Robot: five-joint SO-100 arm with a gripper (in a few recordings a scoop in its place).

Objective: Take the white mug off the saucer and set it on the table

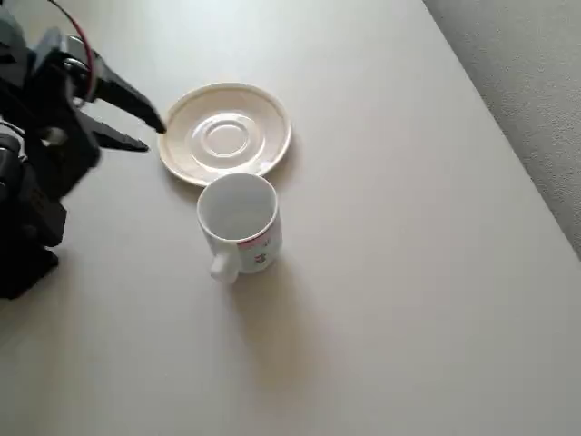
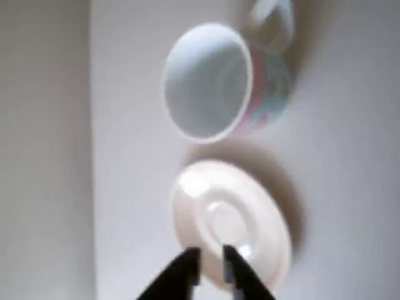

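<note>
**Mug already on the worktop; claw empty at the saucer's rim**

We find the white mug (image 1: pixel 240 221) standing upright on the worktop (image 1: pixel 408 300), off the saucer (image 1: pixel 227 134) and just beside its near rim in the overhead view; we cannot tell from that view whether mug and rim touch, though the wrist view shows a thin shadowed gap between the white mug (image 2: pixel 219 81) and the saucer (image 2: pixel 231 219); the mug's handle points away from the saucer, toward the bottom of the overhead view; the saucer carries nothing, its centre ring fully exposed.

The claw (image 1: pixel 154 134) sits at the left rim of the saucer in the overhead view, its two dark fingers slightly spread, with nothing between them; in the wrist view the claw (image 2: pixel 211 253) shows the same small gap, tips over the saucer's near edge; whether the tips touch the rim we cannot tell.

Our judgement: the placing step looks done; the mug rests on the worktop and is released; the step in hand is the retreat. The next move calls for drawing the arm back from the saucer without nudging its rim; the path should stay well apart from the mug, which stands close by and could be tipped by a sideways sweep.
</note>
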